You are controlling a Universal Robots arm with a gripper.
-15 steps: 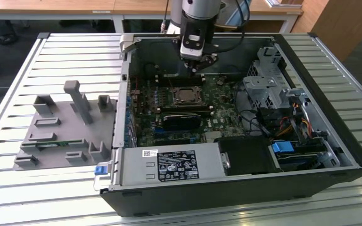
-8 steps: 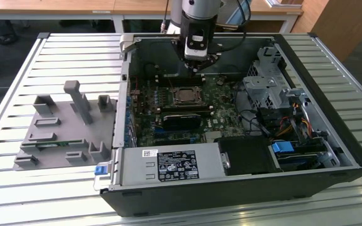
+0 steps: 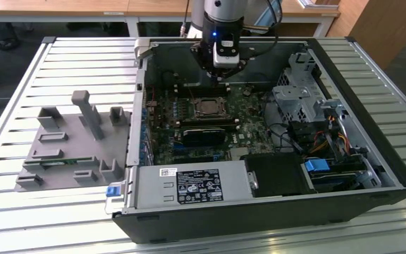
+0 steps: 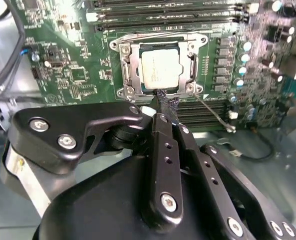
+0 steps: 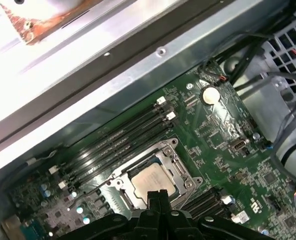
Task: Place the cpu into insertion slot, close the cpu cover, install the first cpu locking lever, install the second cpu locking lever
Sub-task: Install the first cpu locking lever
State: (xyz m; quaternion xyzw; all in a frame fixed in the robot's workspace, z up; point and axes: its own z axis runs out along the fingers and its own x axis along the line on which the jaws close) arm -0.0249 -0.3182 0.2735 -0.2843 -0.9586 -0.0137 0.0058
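the gripper (image 4: 163, 101), fingers clenched together on nothing, hovers at the edge of the cpu cover (image 4: 129, 70); the cpu (image 4: 159, 67) lies just beyond the tips.

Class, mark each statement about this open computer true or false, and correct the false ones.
1. The cpu sits in the insertion slot. True.
2. The cpu cover stands raised, clear of the cpu. False: it lies flat, framing the cpu.
3. The claw hovers over the grey tray outside the case. False: it hangs inside the computer case, at the socket's edge.
4. In the second wrist view, a thin metal rod sticks out from one socket corner. True.
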